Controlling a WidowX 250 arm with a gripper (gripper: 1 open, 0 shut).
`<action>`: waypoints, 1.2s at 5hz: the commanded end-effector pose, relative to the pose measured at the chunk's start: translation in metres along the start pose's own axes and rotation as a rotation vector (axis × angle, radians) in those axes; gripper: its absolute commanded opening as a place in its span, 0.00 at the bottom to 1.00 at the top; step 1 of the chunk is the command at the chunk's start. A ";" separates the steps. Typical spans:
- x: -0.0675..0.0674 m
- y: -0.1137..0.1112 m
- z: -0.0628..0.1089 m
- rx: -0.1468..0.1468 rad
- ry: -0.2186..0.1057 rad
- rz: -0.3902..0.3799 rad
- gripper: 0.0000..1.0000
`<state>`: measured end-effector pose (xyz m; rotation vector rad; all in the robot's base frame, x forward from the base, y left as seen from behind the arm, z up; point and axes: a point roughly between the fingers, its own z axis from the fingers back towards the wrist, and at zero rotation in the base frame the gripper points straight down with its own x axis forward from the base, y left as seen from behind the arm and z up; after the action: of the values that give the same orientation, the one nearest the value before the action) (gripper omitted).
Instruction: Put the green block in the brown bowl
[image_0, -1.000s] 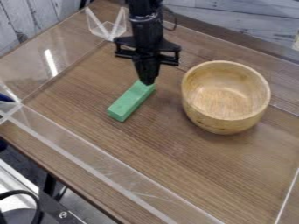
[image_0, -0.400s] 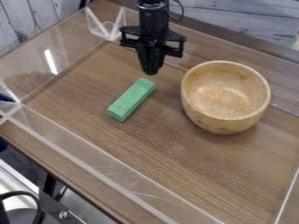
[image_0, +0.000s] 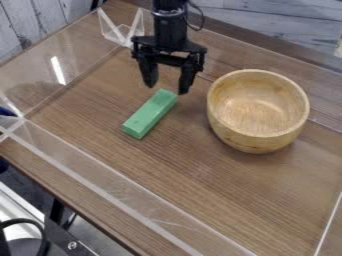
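Observation:
The green block (image_0: 151, 112) lies flat on the wooden table, angled from lower left to upper right. The brown bowl (image_0: 258, 109) stands upright to its right, with nothing inside. My gripper (image_0: 170, 86) points down just above and behind the block's upper end. Its two black fingers (image_0: 147, 73) are spread open with nothing between them, apart from the block.
A clear plastic wall (image_0: 80, 165) runs around the wooden table (image_0: 201, 190). A clear bracket (image_0: 118, 30) stands at the back behind the arm. The bowl sits close to the gripper, on the picture's right side.
The gripper was shut in both earlier frames and now stands open. It first rose off the block's end, then came lower and slightly left toward it.

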<state>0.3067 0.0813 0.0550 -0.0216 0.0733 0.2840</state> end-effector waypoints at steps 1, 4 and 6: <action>0.003 0.006 0.002 0.011 -0.042 -0.025 1.00; 0.003 0.015 -0.006 -0.023 -0.015 -0.006 0.00; -0.009 0.006 0.004 -0.079 -0.080 -0.011 0.00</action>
<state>0.2884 0.0809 0.0387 -0.1016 0.0567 0.2735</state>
